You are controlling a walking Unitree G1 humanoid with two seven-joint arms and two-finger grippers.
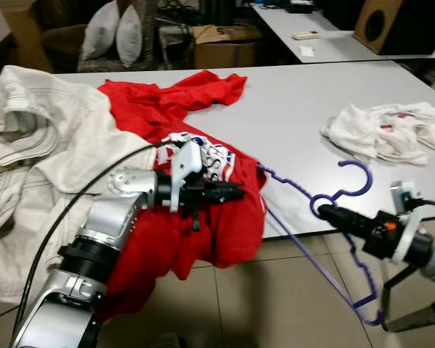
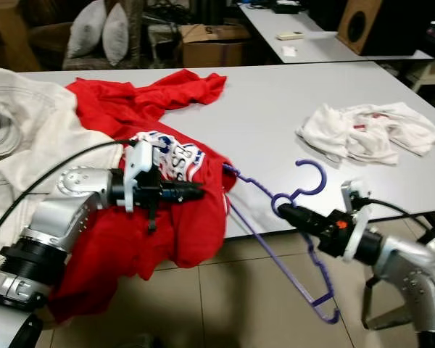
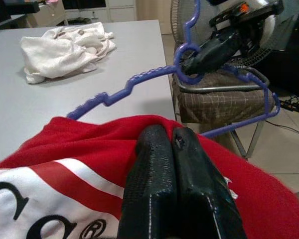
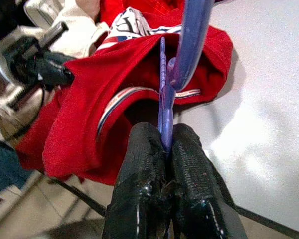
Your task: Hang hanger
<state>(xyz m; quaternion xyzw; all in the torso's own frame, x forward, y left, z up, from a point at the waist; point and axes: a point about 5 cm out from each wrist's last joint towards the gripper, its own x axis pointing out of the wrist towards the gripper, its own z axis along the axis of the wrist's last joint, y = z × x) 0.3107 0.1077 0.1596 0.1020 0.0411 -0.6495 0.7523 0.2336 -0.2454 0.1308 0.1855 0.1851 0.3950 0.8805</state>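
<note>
- Right wrist view shows the right gripper (image 4: 168, 149) with its jaws clamped on the thin purple plastic hanger (image 1: 326, 239) just below the hook; the hanger hangs off the front edge of the white surface (image 1: 297, 109), one shoulder pushed into the red shirt with a white printed panel (image 1: 203, 217), the other shoulder hanging free over the tiled floor (image 1: 275, 304).
- Left gripper (image 3: 172, 139) has its jaws together, pinching a fold of the red shirt at the surface's edge.
- Risk — the hold on the hanger is narrow and near the neck, so the frame could, I judge, twist in the jaws and the inserted shoulder slide out of the shirt.
- Risk — the shirt droops heavily over the edge; if the left pinch slips, the cloth may drop to the floor and drag the hanger with it.
- Risk: the hook could catch the surface's edge when lifted.
- Hidden — how far the hanger's shoulder reaches inside the shirt, and whether it sits in the neck opening or a hem, cannot be told.
- No rail or rod to hang from can be made out.
- Cream jacket (image 1: 36, 145) is cut off at the picture's edge; the crumpled white cloth (image 1: 384, 130) lies well apart from the work.
</note>
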